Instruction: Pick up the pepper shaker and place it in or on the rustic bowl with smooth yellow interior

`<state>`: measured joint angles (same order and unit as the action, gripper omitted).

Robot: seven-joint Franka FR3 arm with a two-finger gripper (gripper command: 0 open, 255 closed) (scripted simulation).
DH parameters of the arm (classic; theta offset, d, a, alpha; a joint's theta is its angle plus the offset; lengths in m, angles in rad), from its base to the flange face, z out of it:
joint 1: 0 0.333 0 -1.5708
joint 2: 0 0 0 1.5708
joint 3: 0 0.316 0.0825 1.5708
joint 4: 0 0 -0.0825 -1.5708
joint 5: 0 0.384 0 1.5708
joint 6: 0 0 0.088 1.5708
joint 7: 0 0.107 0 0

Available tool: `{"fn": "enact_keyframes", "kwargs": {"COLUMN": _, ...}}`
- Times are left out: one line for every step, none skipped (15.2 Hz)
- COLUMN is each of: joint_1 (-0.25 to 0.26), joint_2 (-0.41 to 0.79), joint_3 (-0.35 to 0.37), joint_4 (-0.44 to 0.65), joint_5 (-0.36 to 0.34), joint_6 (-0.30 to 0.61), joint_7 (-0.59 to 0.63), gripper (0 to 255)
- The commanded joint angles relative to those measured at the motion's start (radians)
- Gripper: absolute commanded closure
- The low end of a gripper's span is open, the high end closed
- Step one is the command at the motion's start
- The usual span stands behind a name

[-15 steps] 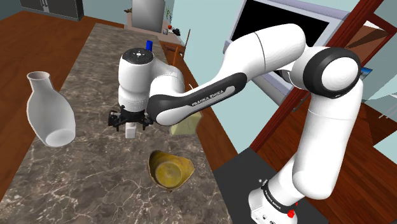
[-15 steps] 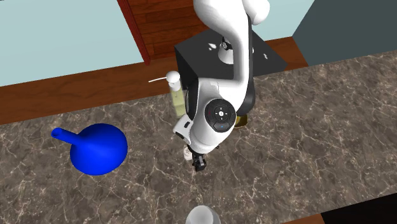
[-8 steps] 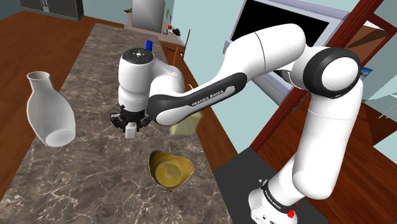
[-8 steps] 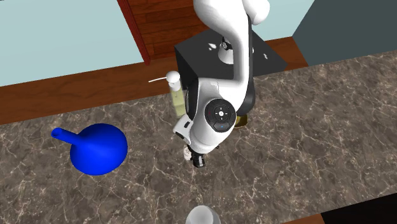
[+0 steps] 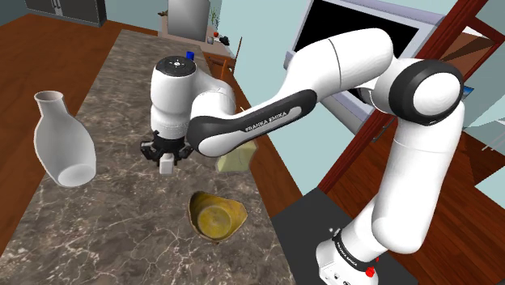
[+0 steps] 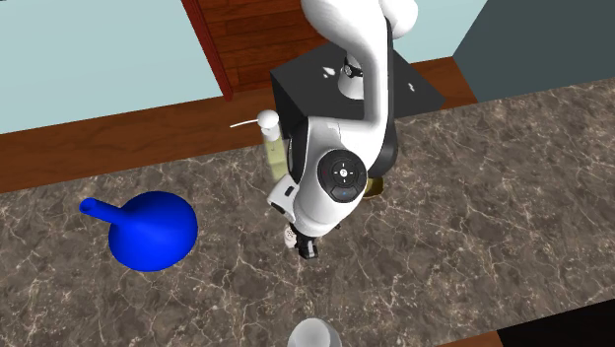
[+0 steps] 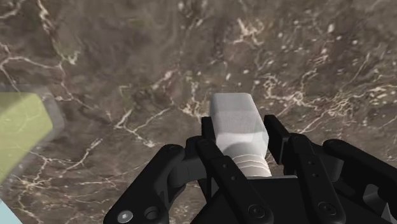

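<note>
Looking down in the shoulder view, the long dark surface (image 5: 121,235) of brown stone with pale veins runs away up the frame, its right edge passing close by a yellow-green bottle (image 5: 236,160) and the bowl (image 5: 216,217), which has a rough wavy rim and a smooth yellow inside. Bare stone lies between the bowl and the hand (image 5: 166,161), which hangs under the white wrist and pinches the small white pepper shaker (image 5: 167,167); whether its base is clear of the stone I cannot tell. A tall white vase (image 5: 63,142) with a narrow neck stands well apart toward the left edge, and the black stand (image 5: 307,235) sits off the surface at the lower right. Seen from nearly overhead in the second exterior view, the hand (image 6: 308,248) pokes out below the wrist over open stone, a round blue flask (image 6: 148,229) with a short spout rests well to its left, the bottle (image 6: 271,150) shows a white ball cap near the wooden-floor edge, and the bowl (image 6: 374,185) is mostly hidden beneath the arm. From the wrist view, the shaker (image 7: 238,121) is a pale grey square block on a ribbed neck, clasped on both sides by the black fingers (image 7: 278,132), with veined stone all round and the bottle (image 7: 22,130) off to one side.
</note>
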<state>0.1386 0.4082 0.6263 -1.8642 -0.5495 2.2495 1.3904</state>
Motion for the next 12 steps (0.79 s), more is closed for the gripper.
{"fn": "enact_keyframes", "kwargs": {"joint_1": -0.005, "joint_2": -0.014, "joint_3": 0.008, "joint_4": 0.009, "joint_5": 0.015, "joint_6": -0.019, "joint_7": -0.013, "gripper": 255}}
{"fn": "enact_keyframes", "kwargs": {"joint_1": -0.007, "joint_2": -0.021, "joint_3": 0.012, "joint_4": 0.014, "joint_5": 0.023, "joint_6": -0.029, "joint_7": -0.019, "gripper": 255}}
{"fn": "enact_keyframes", "kwargs": {"joint_1": -0.010, "joint_2": -0.028, "joint_3": 0.015, "joint_4": 0.018, "joint_5": 0.030, "joint_6": -0.038, "joint_7": -0.025, "gripper": 255}}
{"fn": "enact_keyframes", "kwargs": {"joint_1": -0.012, "joint_2": -0.035, "joint_3": 0.019, "joint_4": 0.023, "joint_5": 0.038, "joint_6": -0.047, "joint_7": -0.032, "gripper": 255}}
{"fn": "enact_keyframes", "kwargs": {"joint_1": -0.014, "joint_2": -0.041, "joint_3": 0.022, "joint_4": 0.028, "joint_5": 0.045, "joint_6": -0.057, "joint_7": -0.038, "gripper": 255}}
{"fn": "enact_keyframes", "kwargs": {"joint_1": -0.016, "joint_2": -0.048, "joint_3": 0.025, "joint_4": 0.033, "joint_5": 0.052, "joint_6": -0.066, "joint_7": -0.044, "gripper": 255}}
{"fn": "enact_keyframes", "kwargs": {"joint_1": -0.018, "joint_2": -0.054, "joint_3": 0.028, "joint_4": 0.038, "joint_5": 0.059, "joint_6": -0.076, "joint_7": -0.049, "gripper": 255}}
{"fn": "enact_keyframes", "kwargs": {"joint_1": -0.020, "joint_2": -0.060, "joint_3": 0.031, "joint_4": 0.044, "joint_5": 0.065, "joint_6": -0.086, "joint_7": -0.055, "gripper": 255}}
{"fn": "enact_keyframes", "kwargs": {"joint_1": -0.022, "joint_2": -0.067, "joint_3": 0.034, "joint_4": 0.050, "joint_5": 0.072, "joint_6": -0.096, "joint_7": -0.061, "gripper": 255}}
{"fn": "enact_keyframes", "kwargs": {"joint_1": -0.024, "joint_2": -0.072, "joint_3": 0.037, "joint_4": 0.056, "joint_5": 0.078, "joint_6": -0.106, "joint_7": -0.067, "gripper": 255}}
{"fn": "enact_keyframes", "kwargs": {"joint_1": -0.025, "joint_2": -0.078, "joint_3": 0.040, "joint_4": 0.062, "joint_5": 0.085, "joint_6": -0.116, "joint_7": -0.072, "gripper": 255}}
{"fn": "enact_keyframes", "kwargs": {"joint_1": -0.027, "joint_2": -0.084, "joint_3": 0.042, "joint_4": 0.069, "joint_5": 0.091, "joint_6": -0.126, "joint_7": -0.078, "gripper": 255}}
